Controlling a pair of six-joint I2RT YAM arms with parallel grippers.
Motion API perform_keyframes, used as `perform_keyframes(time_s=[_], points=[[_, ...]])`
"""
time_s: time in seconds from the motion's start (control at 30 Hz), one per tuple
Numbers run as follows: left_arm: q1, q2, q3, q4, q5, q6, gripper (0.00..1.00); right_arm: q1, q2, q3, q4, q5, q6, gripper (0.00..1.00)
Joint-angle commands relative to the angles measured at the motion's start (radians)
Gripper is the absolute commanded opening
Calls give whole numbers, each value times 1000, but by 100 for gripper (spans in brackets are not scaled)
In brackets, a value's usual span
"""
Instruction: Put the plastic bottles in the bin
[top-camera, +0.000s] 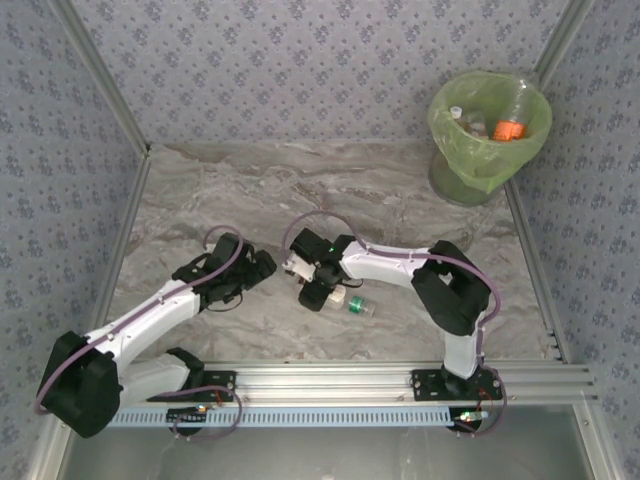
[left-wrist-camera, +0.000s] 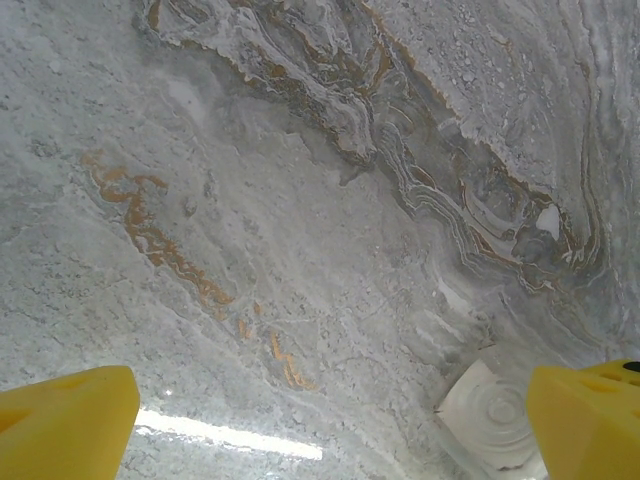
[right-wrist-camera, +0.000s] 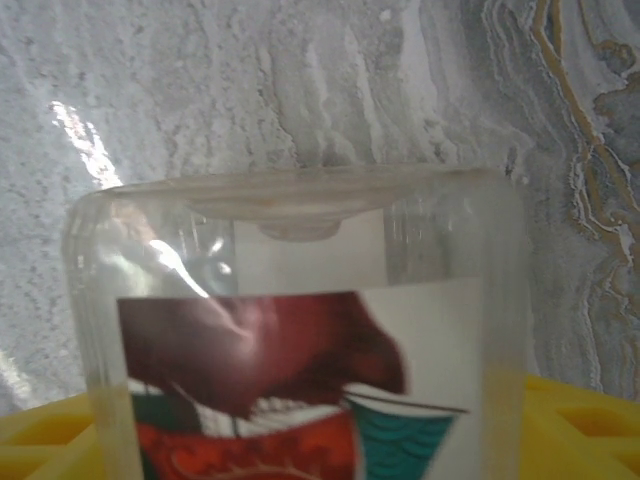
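Observation:
A clear plastic bottle (top-camera: 345, 300) with a red-white label and a green cap lies on the marble table between the arms. In the right wrist view the bottle (right-wrist-camera: 300, 330) stretches away from me, base at the far end. My right gripper (top-camera: 318, 290) (right-wrist-camera: 320, 440) is low over it, jaws wide, one yellow finger (right-wrist-camera: 585, 420) along each side of the bottle. My left gripper (top-camera: 262, 268) (left-wrist-camera: 335, 420) is open and holds nothing; the bottle's pale base (left-wrist-camera: 495, 425) shows just inside its right finger. The bin (top-camera: 470, 165), lined with a light-green bag, stands at the far right.
Inside the bin lie several bottles, one with an orange label (top-camera: 510, 128). Patterned walls and metal rails close the table (top-camera: 300, 190) on the left, back and right. The arms' mounting rail (top-camera: 330, 385) runs along the near edge.

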Motion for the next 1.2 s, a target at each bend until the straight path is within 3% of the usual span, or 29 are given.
perform_keyframes(time_s=[0.0,0.1,0.57,1.17], points=[[9,1,-2,0,-10,-21,99,-1,14,25,-15,48,18,74],[9,5,-3,7,-11,-24,99,-14,-2,20,4,51,34,65],[9,71,3,103,15,-55,99,-106,-59,-16,62,152,153,50],[9,158,58,229,88,23,99,-265,-330,-192,264,280,323,46]])
